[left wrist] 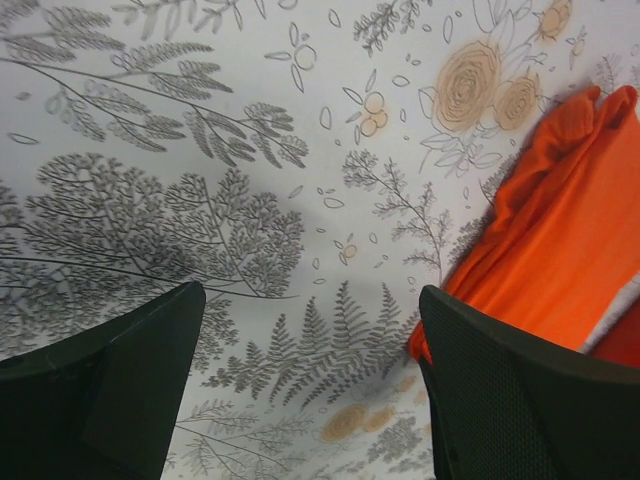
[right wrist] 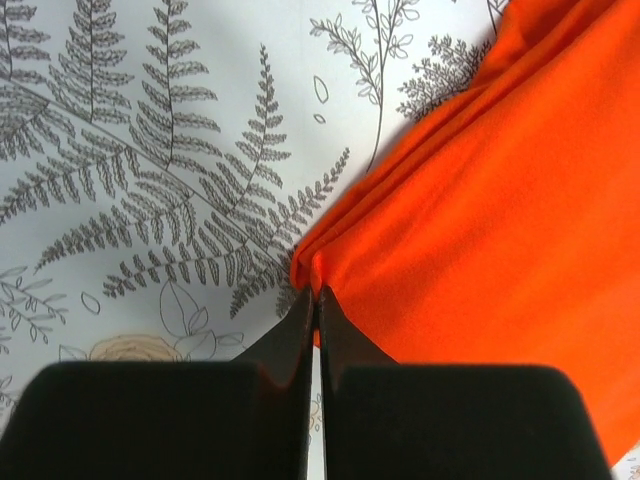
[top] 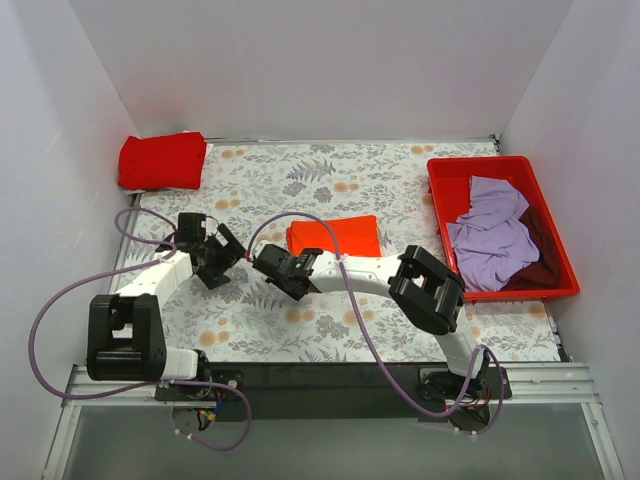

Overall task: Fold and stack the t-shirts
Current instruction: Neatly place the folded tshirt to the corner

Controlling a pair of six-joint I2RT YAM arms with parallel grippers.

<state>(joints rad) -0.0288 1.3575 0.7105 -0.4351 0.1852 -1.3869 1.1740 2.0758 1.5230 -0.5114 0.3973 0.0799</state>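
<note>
The bright orange t-shirt lies folded in the middle of the table. My right gripper is at its near-left corner. In the right wrist view the jaws are shut, pinching that corner of the orange cloth. My left gripper is open and empty just left of the shirt. In the left wrist view it hovers over the cloth-covered table, with the orange shirt beside its right finger. The deeper red t-shirt lies folded at the back left. The lavender t-shirt lies crumpled over the dark maroon one.
A rigid red plastic bin at the right holds the lavender and maroon shirts. The table wears a floral patterned cloth. White walls close in the back and both sides. Purple cables loop from both arms.
</note>
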